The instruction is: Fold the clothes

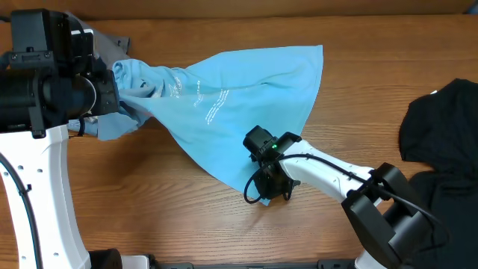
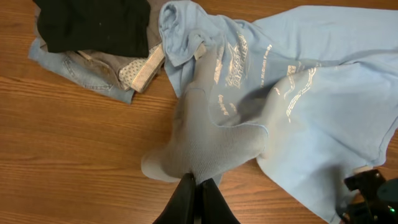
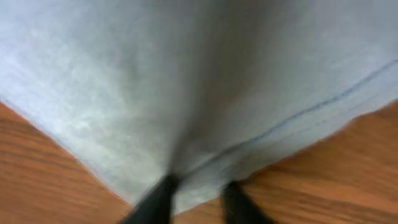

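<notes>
The blue shirt (image 1: 246,90) is stretched diagonally: neck end clenched in the left hand (image 2: 196,183), hem corner at the right hand (image 1: 258,193), whose grip cannot be told.

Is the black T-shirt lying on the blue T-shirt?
No, the black T-shirt lies apart from the blue T-shirt, with bare wooden table between them.
</notes>
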